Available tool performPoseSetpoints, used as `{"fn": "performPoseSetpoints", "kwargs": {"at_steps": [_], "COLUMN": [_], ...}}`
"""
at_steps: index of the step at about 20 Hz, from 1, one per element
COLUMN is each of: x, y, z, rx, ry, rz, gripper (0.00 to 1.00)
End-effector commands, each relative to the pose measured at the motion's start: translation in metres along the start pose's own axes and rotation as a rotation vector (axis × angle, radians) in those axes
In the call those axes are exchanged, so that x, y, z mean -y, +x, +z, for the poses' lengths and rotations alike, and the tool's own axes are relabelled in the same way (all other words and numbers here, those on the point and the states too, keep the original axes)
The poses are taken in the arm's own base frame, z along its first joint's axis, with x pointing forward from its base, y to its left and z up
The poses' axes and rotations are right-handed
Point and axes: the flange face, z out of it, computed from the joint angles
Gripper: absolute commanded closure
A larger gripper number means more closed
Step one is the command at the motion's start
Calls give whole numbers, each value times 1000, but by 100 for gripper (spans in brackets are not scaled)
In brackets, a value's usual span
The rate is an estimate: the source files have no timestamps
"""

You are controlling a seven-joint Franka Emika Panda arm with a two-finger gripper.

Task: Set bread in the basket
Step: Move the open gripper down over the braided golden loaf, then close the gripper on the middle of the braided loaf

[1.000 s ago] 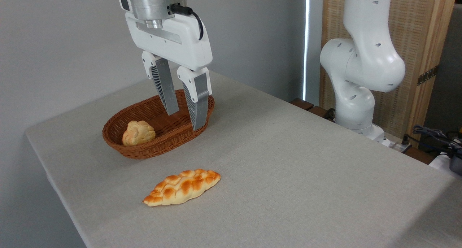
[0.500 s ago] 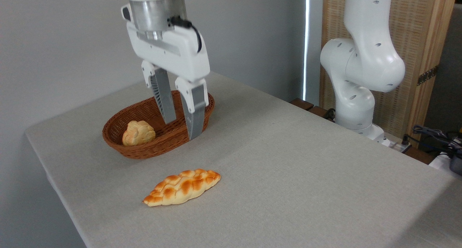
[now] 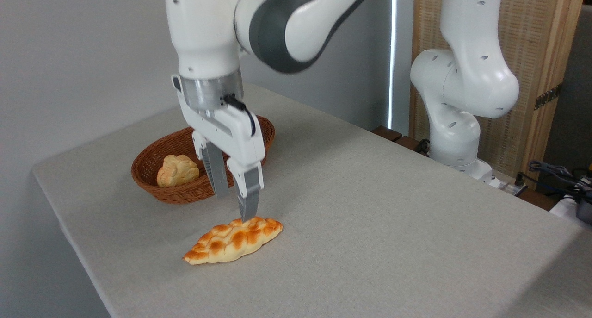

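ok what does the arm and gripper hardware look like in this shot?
Glossy white arm with a dark grey joint band and a bare metal wrist ring. The gripper has a boxy white body, a black cable looping on its side, and two long grey ribbed fingers in white mounts.

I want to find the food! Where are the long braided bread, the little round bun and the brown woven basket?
long braided golden bread (image 3: 233,240), fixed camera, toasted middle.
small round pale bun (image 3: 177,170), fixed camera, lumpy top.
oval reddish-brown wicker basket (image 3: 178,196), fixed camera, front wall.
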Motion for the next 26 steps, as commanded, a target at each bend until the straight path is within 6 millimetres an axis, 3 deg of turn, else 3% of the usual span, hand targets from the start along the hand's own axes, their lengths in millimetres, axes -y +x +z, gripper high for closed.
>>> {"fn": "performPoseSetpoints", "kwargs": {"at_steps": [1,7,11,12,14,17,26], "x": [-11,-14,-13,-14,-14,-13,-14], "y": [0,0,0,0,1,1,0], "z": [37,70,79,79,79,78,75], "rx": [5,27,35,33,27,27,25], "ry": [10,63,87,88,92,92,82], "rz": [44,95,118,119,120,158,159], "gripper": [0,0,0,5,43,67,66]}}
